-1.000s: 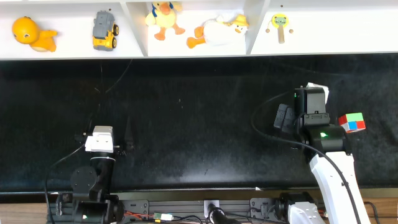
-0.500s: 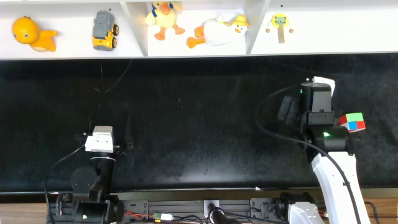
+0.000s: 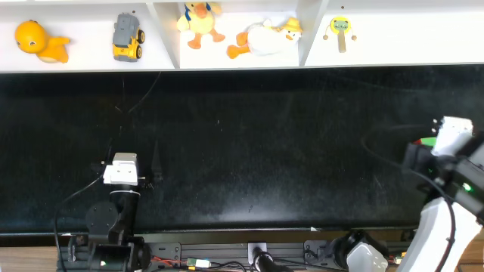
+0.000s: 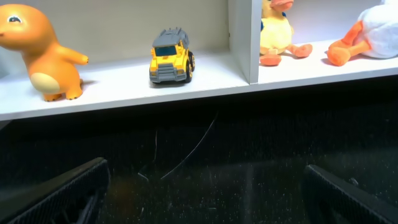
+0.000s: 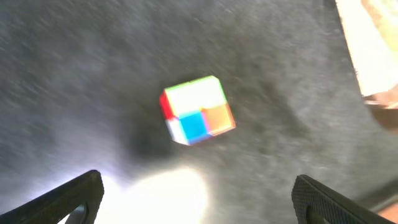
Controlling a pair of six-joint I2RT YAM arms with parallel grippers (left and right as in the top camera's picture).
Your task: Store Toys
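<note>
Right gripper [image 5: 199, 190]: you swung it rightward, fingers spread wide above puzzle cube [image 5: 198, 110]; cube equal-sided, skewed to the fingers.

My cube [image 5: 197, 110] looks like smooth, glossy plastic. The black mat [image 5: 93, 56] is smooth and a bit shiny, kinda scratched. My fingers [image 5: 65, 198] are matt black plastic. In the top view, the orange toy [image 3: 39, 39] at upper left is glossy plastic, the plush duck [image 3: 200, 21] at top middle is fuzzy cloth, and the white shelf [image 3: 83, 45] is smooth.
</note>
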